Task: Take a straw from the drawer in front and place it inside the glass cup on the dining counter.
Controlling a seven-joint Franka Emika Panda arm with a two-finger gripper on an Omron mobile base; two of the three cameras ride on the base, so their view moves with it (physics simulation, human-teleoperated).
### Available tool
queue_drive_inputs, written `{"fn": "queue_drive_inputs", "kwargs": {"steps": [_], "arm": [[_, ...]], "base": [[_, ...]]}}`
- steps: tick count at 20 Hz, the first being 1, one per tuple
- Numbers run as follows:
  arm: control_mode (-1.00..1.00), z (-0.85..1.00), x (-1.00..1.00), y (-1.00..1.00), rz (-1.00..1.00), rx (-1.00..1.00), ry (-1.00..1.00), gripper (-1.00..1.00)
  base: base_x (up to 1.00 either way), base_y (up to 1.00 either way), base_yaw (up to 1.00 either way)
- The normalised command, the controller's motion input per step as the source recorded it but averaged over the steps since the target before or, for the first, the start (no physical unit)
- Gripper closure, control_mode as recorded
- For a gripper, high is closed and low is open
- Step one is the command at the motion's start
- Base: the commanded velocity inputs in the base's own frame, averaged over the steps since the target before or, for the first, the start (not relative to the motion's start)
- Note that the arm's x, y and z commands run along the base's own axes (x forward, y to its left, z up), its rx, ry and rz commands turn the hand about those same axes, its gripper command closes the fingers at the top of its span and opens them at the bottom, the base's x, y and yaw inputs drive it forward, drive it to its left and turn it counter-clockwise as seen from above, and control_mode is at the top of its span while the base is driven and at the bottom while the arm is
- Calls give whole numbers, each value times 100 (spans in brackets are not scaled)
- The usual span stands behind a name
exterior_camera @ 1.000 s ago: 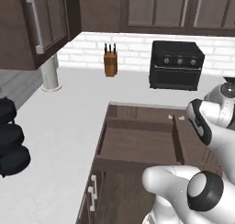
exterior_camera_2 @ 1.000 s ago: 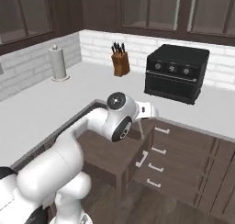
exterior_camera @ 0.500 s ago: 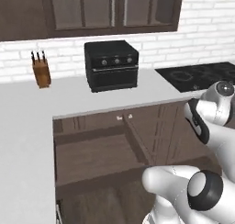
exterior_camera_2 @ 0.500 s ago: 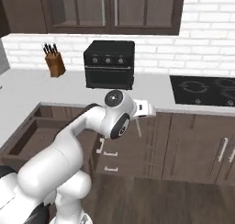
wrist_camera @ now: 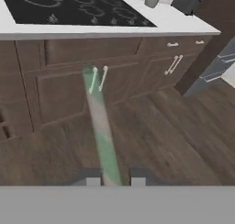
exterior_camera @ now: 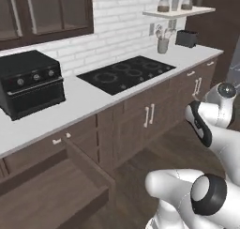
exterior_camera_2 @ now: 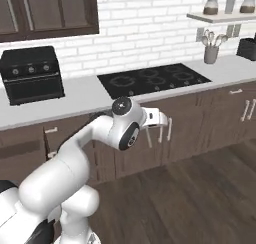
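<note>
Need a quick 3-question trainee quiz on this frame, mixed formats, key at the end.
1. True or false: the gripper is shut on the straw.
2. Multiple choice: in the left base view the drawer is: A) pulled open, B) closed, C) hidden by the arm.
3. Short answer: what sits on the counter between the black oven and the utensil holder, seen from the right base view?

Key:
1. True. In the hand view the straw runs out from between the two fingertips.
2. A.
3. The black cooktop.
</note>
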Motion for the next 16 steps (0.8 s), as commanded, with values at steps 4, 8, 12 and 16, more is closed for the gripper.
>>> {"fn": "queue_drive_inputs", "kwargs": {"steps": [4,8,12,16], "arm": [[100,0,0,0,0,0,0,100],[100,0,0,0,0,0,0,100],[100,0,0,0,0,0,0,100],[100,0,0,0,0,0,0,100]], "base": [[25,-41,-71],[49,-24,-56],[61,-28,-35],[80,-24,-25]]}}
